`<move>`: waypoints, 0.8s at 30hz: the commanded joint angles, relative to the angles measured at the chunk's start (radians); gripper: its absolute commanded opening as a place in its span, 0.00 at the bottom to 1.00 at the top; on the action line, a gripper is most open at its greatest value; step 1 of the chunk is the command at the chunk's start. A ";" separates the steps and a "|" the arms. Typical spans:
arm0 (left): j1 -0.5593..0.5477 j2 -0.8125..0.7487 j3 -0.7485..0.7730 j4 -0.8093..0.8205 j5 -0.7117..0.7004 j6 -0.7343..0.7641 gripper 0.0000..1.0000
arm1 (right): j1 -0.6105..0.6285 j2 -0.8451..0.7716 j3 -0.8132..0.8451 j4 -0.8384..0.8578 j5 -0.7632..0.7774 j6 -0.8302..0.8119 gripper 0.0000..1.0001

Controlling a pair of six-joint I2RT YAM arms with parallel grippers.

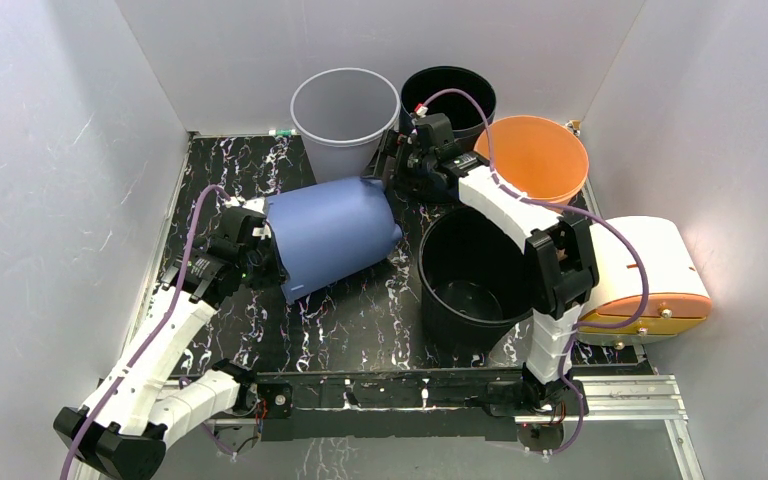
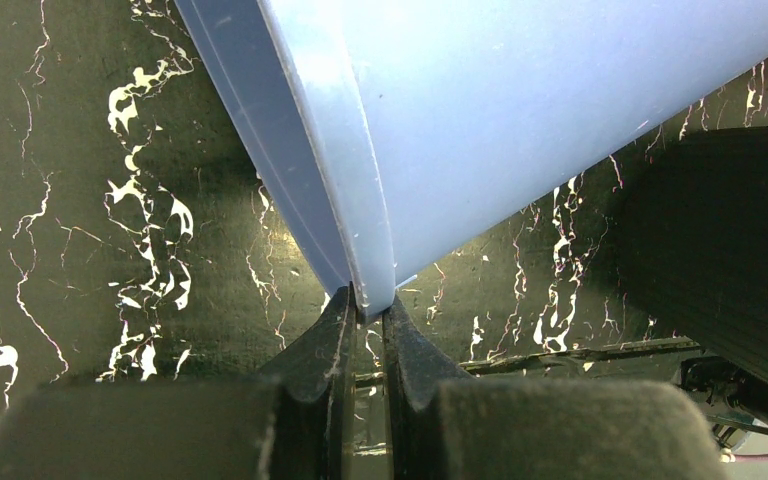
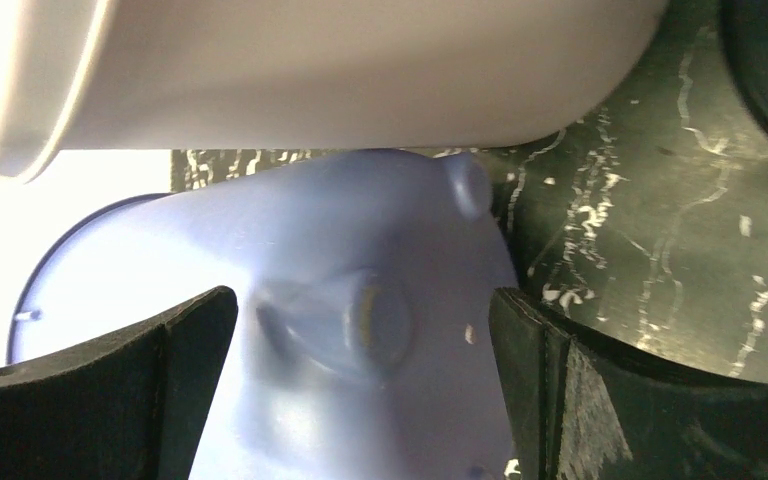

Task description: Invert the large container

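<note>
The large blue container [image 1: 330,235] lies on its side on the black marbled table, its mouth facing left and its base toward the back right. My left gripper [image 1: 260,252] is shut on its rim; in the left wrist view the two fingers pinch the rim edge [image 2: 370,310] and the blue wall [image 2: 520,120] fills the upper frame. My right gripper [image 1: 395,165] is open at the container's base. In the right wrist view its gripper [image 3: 360,330] stands spread wide in front of the blue base [image 3: 380,240]; I cannot tell whether the fingers touch it.
A grey bucket [image 1: 345,105] stands just behind the blue container and shows in the right wrist view [image 3: 310,70]. A black bucket [image 1: 450,95] and an orange bucket [image 1: 535,155] stand at the back right. A big black bucket [image 1: 475,275] stands to the right. A white-and-orange object [image 1: 655,270] sits at the right edge.
</note>
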 commanded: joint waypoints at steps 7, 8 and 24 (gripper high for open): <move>0.010 -0.011 -0.017 -0.040 0.009 0.002 0.00 | 0.027 0.018 0.039 0.129 -0.221 0.031 0.98; 0.010 -0.009 -0.016 -0.038 0.010 0.002 0.00 | 0.030 0.011 0.038 0.125 -0.224 0.028 0.98; 0.010 0.007 -0.003 0.075 0.158 0.090 0.00 | 0.033 -0.306 -0.097 0.278 -0.292 0.102 0.98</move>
